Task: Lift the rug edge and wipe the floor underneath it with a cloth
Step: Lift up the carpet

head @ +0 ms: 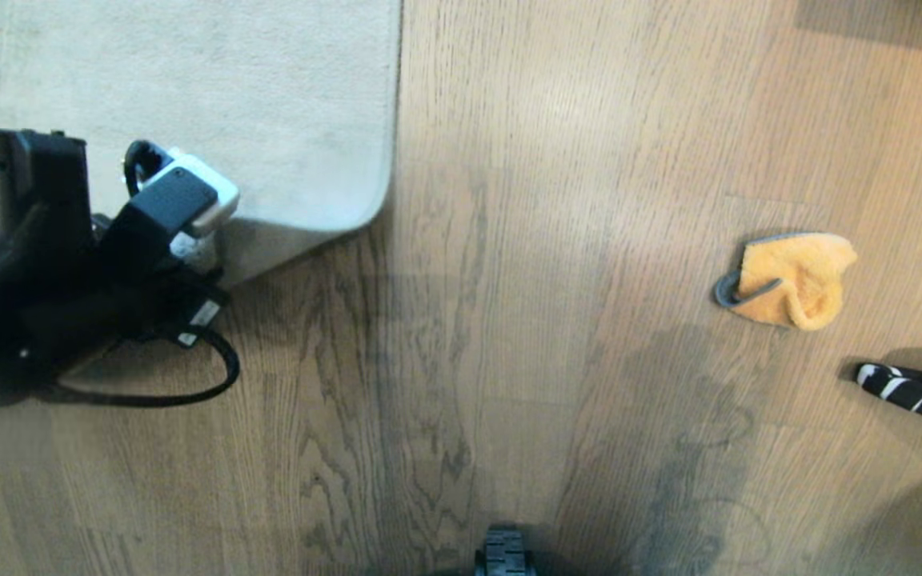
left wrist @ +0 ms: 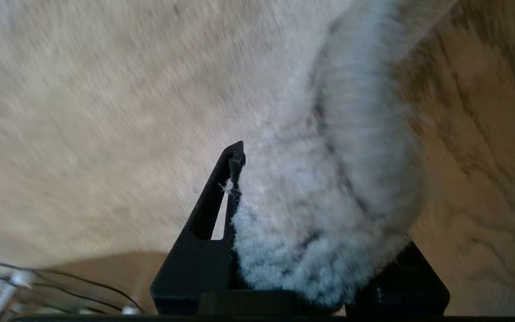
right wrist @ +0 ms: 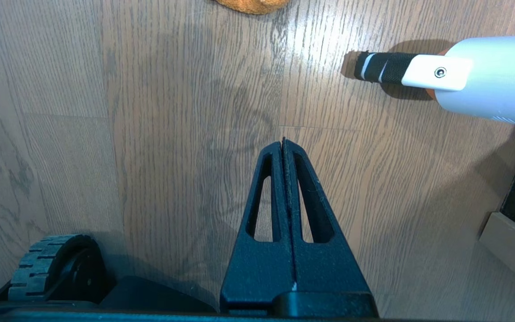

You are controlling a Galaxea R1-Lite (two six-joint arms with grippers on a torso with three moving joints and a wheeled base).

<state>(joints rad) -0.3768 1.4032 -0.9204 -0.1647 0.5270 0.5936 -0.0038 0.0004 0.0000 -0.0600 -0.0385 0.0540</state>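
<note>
The floor (head: 509,360), grey-brown planks with dark wavy grain, fills most of the head view. The pale rug is laid over its far left part, and the rug edge (head: 301,236) with its rounded corner is taken here as the landmark. A lifted flap of that border can be seen just beside the corner, on the robot's left, where a shadow is cast beneath it.

The left gripper (left wrist: 311,250) is placed at that flap. In the left wrist view a thick bunch of grey pile is clamped between the two black fingers (left wrist: 215,210), so the rug edge is judged to be gripped and raised off the planks. The step in hand is therefore taken to be the lifting of the rug edge.

The cloth (head: 793,280), fluffy and orange-yellow with dark grey trim, is left crumpled on the planks well apart from the rug corner, on the robot's right, with nothing holding it. Near the cloth, further from the corner, a black-and-white striped handle (head: 913,394) is lying.

The right gripper (right wrist: 284,147) is hung over bare planks with its jaws pressed fully together and nothing between them.

For the next move, the flap would need to be kept raised while the right gripper is opened and brought to the cloth.
</note>
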